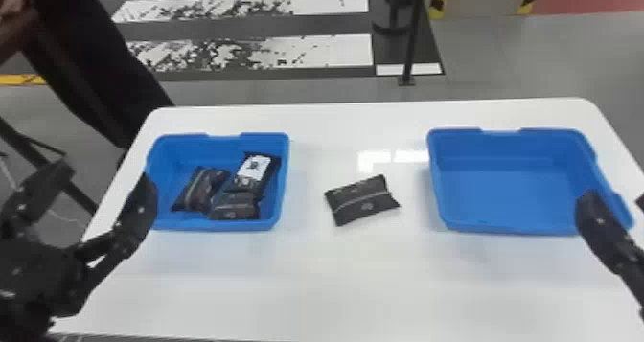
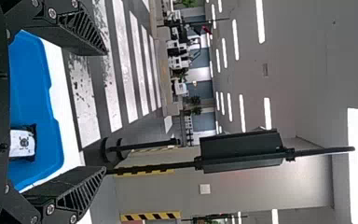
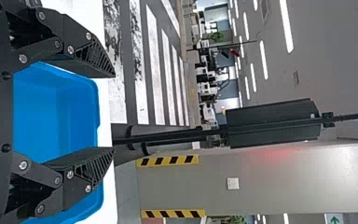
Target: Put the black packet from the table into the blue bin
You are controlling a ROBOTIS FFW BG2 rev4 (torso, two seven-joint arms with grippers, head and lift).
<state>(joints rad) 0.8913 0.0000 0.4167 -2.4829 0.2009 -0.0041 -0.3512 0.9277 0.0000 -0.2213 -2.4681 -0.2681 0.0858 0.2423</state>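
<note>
In the head view a black packet (image 1: 362,200) lies flat on the white table (image 1: 335,279), between two blue bins. The left blue bin (image 1: 283,183) holds several black packets, one with a white label (image 1: 254,167); the right blue bin (image 1: 508,197) has nothing in it. My left gripper (image 1: 108,173) stands open at the table's left side, near the left bin. At the right edge, one finger (image 1: 599,226) of my right gripper overlaps the right bin's corner. The left wrist view shows my left gripper (image 2: 105,112) with fingers spread; likewise my right gripper (image 3: 114,112) in the right wrist view.
A person in dark clothing stands beyond the table's far left corner. Behind the table, a black post (image 1: 413,34) rises from the floor. Bare tabletop stretches along the near side and around the single packet.
</note>
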